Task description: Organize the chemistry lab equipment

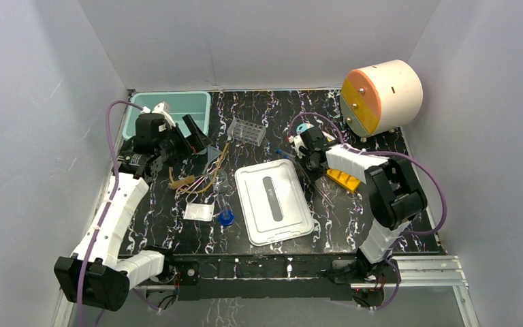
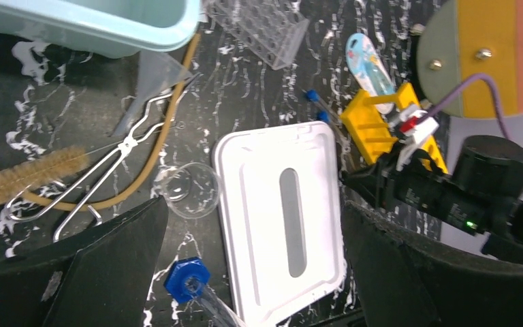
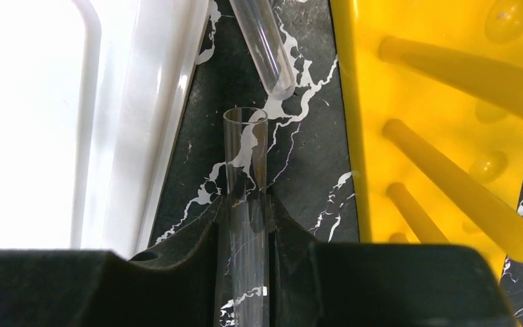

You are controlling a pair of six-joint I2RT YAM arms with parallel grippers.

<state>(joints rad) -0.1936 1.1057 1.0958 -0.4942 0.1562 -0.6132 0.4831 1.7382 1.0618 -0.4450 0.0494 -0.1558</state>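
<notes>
My right gripper (image 3: 247,211) is shut on a clear glass tube (image 3: 246,157) lying on the black table between the white lid (image 3: 54,122) and the yellow tube rack (image 3: 436,102). A second clear tube (image 3: 265,48) lies just beyond it. From above, that gripper (image 1: 315,169) sits beside the yellow rack (image 1: 344,178). My left gripper (image 1: 189,136) hangs wide open above the table's left side, its jaws holding nothing (image 2: 253,218). Below it lie tan tubing (image 2: 156,150), a clear glass funnel (image 2: 192,189), a blue-capped tube (image 2: 187,279) and a white packet (image 1: 199,212).
A teal bin (image 1: 197,102) stands at the back left, a clear tube rack (image 1: 246,131) next to it. The white lid (image 1: 272,201) lies mid-table. Metal tongs (image 2: 109,163) and a brush (image 2: 27,174) lie at the left. The cream drum (image 1: 385,95) stands at the back right.
</notes>
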